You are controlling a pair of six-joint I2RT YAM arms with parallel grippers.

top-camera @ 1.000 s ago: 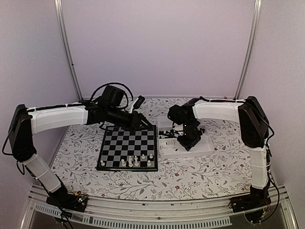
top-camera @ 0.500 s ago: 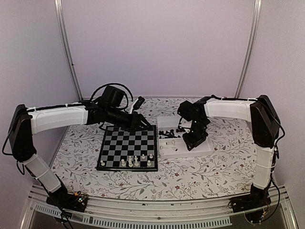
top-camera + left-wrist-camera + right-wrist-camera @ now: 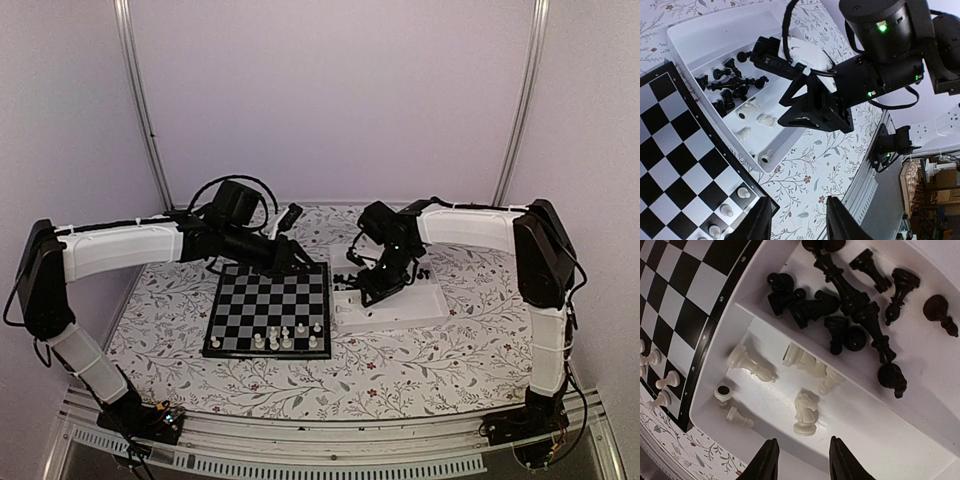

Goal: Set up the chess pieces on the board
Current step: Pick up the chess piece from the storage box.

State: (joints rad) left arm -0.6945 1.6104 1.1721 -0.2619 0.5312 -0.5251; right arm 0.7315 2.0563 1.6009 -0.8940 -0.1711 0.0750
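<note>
One tray (image 3: 420, 303) with two compartments lies on the table (image 3: 400, 362). The one board (image 3: 268, 300) lies just beside the tray, at its left side.

In the tray's nearer compartment I count six white pieces (image 3: 805, 415). One knight lies on its side, and so do most of the others. The tray's farther compartment holds the black pieces (image 3: 845, 290) in a tangled heap. There are at least nine, but I cannot count them exactly. More white pieces stand on the board, along its near edge and mostly on the half closer to the tray. They look like about eight, but are too small for a sure count.

The right gripper (image 3: 803, 442) hangs above the tray's white compartment. Its two fingers (image 3: 765, 462) are apart, with nothing between them. The left gripper (image 3: 797, 202) is left of the tray, over the board's far corner nearest the tray. Its two fingers (image 3: 757, 225) are also apart and hold nothing.
</note>
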